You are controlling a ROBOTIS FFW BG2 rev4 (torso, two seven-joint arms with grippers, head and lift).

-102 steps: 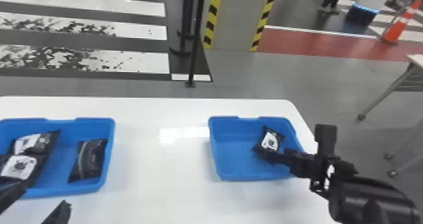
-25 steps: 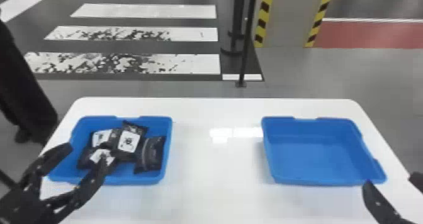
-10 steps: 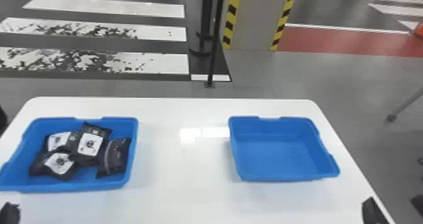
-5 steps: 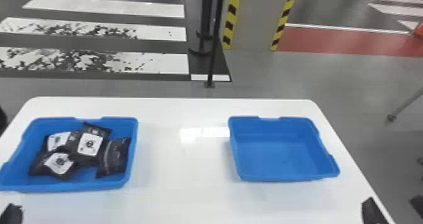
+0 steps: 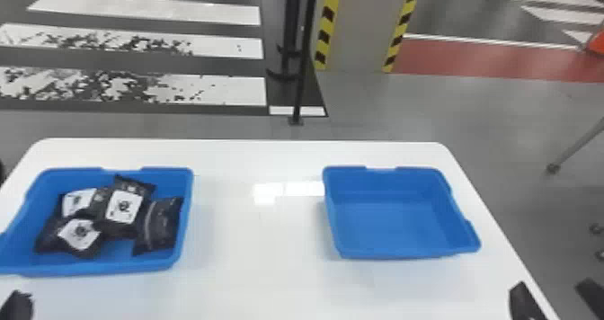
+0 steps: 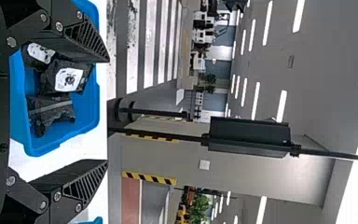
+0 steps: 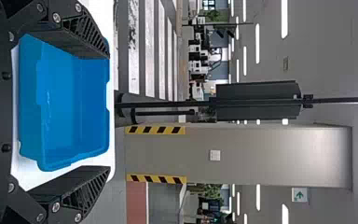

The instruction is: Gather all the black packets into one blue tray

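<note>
Fingers stand wide apart on both left gripper (image 5: 17, 304) and right gripper (image 5: 552, 284), the latter near the table's (image 5: 260, 260) right edge. Tabletop separates the left blue tray (image 5: 112, 267) from the right blue tray (image 5: 404, 251). Black packets (image 5: 123, 206) lie bunched in the left blue tray, beyond the left gripper.
</note>
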